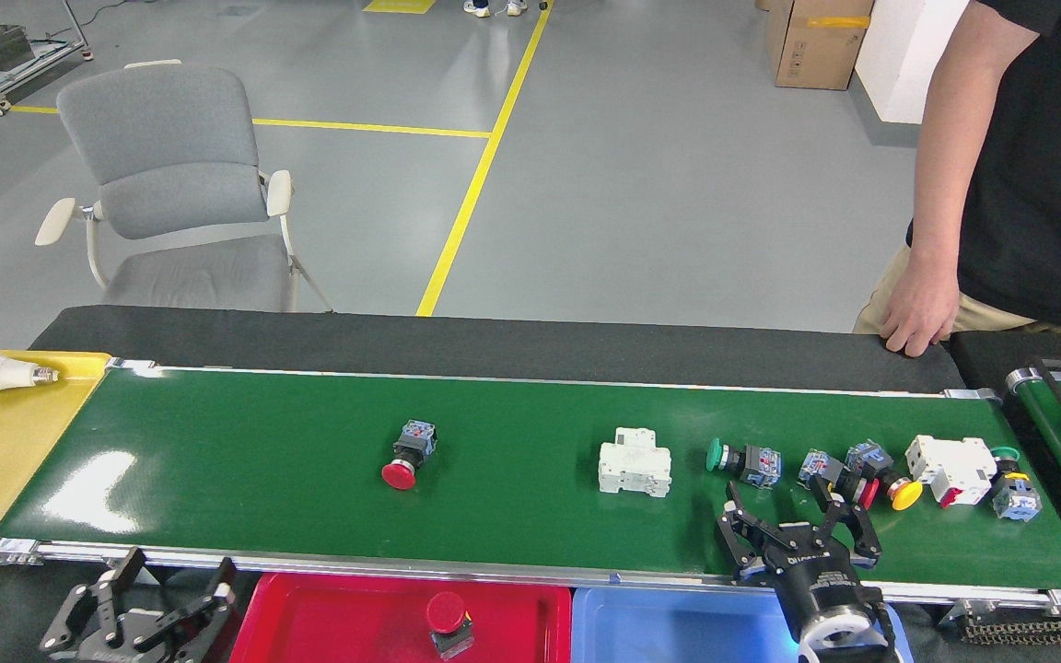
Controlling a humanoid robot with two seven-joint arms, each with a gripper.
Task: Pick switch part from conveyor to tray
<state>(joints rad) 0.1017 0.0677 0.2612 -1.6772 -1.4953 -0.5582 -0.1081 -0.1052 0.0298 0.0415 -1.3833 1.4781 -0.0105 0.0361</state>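
On the conveyor (263, 460), the green-capped switch (740, 459) lies on its side just beyond the right gripper (781, 516), whose fingers are spread and empty. It looks light, rigid, smooth plastic, best pinched across the squarish body rather than the round cap. The left gripper (167, 589) hangs spread beside the red tray (309, 617).

conveyor (245, 460): glossy green belt with silver rails, carrying a row of parts
right gripper (781, 520): over the belt's near edge, fingers spread
green-capped switch part (740, 460): just beyond the left finger
red and yellow-capped switches (867, 471): just beyond the right finger
white breaker (635, 462): left of the fingers
red-capped switch part (409, 453): well left, alone
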